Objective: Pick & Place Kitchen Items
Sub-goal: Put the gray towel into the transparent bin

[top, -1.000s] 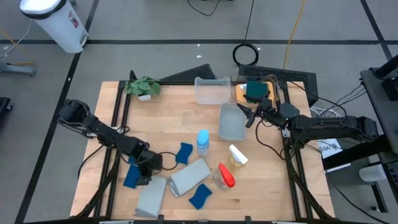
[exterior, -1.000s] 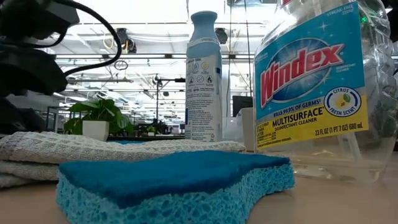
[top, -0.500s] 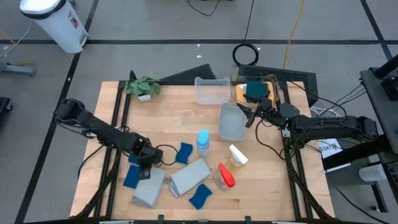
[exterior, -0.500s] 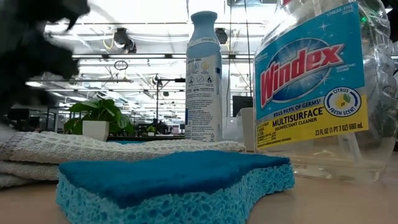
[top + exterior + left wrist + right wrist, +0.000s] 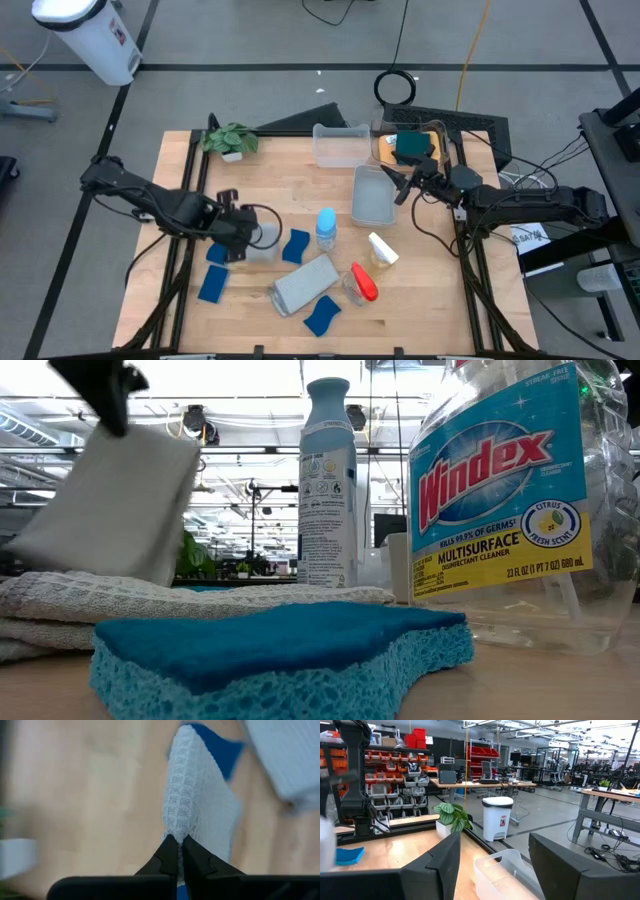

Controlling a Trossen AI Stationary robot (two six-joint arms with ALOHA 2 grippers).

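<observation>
My left gripper (image 5: 241, 241) is shut on a folded grey waffle cloth (image 5: 265, 238) and holds it in the air over the table's left middle; the low view shows the cloth (image 5: 110, 500) hanging. A second grey cloth (image 5: 303, 284) lies flat near the front. Blue sponges (image 5: 213, 285) (image 5: 296, 247) (image 5: 322, 316) lie around it. A blue-topped bottle (image 5: 326, 228) stands upright, as does the red-topped one beside a white-topped (image 5: 380, 250) bottle. My right gripper (image 5: 398, 186) waits open at the right, beside a clear bin (image 5: 372, 196). My left gripper pinches the folded cloth's upper edge (image 5: 176, 831) between its two fingers, which come from above, slanting steeply down. The cloth bunches at the fingertips (image 5: 167, 851) and widens away from them. It hangs tilted below the gripper, its lower end (image 5: 60, 555) clear of the table.
A second clear bin (image 5: 340, 145) stands at the far middle, with a potted plant (image 5: 230, 140) at the far left. A teal cloth (image 5: 410, 146) lies on an orange one at the far right. Bare wood shows on the left and near right of the table.
My left gripper has risen from the near left part of the table and gone toward the far edge, tipping to point more steeply down. It has taken the grey cloth with it: the cloth lay flat on the table and now hangs lifted clear.
</observation>
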